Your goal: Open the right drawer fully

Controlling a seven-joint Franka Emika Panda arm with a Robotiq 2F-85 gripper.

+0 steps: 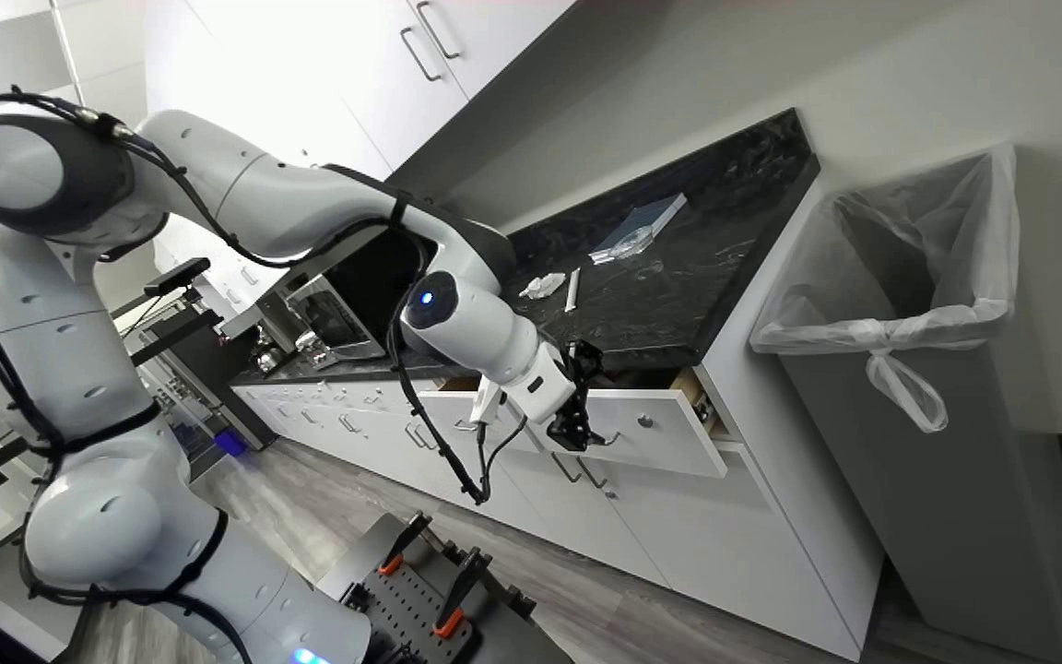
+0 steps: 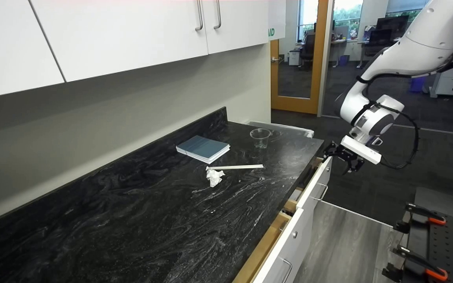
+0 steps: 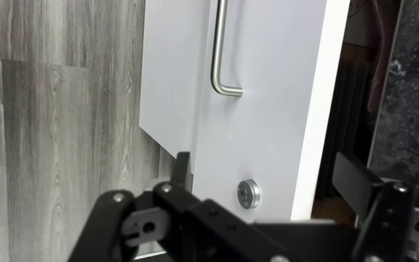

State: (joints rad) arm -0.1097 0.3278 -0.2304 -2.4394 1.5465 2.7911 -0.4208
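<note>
The right drawer (image 1: 678,447) sits under the counter (image 2: 151,204), at the end of the row nearest the bin (image 1: 937,461). It stands part-way out: a dark strip of its inside (image 3: 347,120) shows between the front's top edge (image 3: 316,120) and the counter. The next drawer along (image 2: 289,247) is part-way out too.

The end effector (image 3: 262,162) is released, its fingers (image 3: 353,183) spread wide and holding nothing. In the wrist view one finger lies over the gap behind the front and the other lies outside the face, so the pair straddles the top edge near the lock (image 3: 248,194). The handle (image 3: 218,47) is apart from both. I cannot tell whether the inner finger is below the edge or touching anything.

The step in hand looks like getting a hold on the front by its top edge rather than by the handle, with a good part of the pull still to do. The next move calls for setting the inner finger down into the gap, closing on the panel or simply hooking it, then drawing straight away from the counter until the slides stop. Pulling from the lock end is off-centre, so the drawer could skew and bind.
</note>
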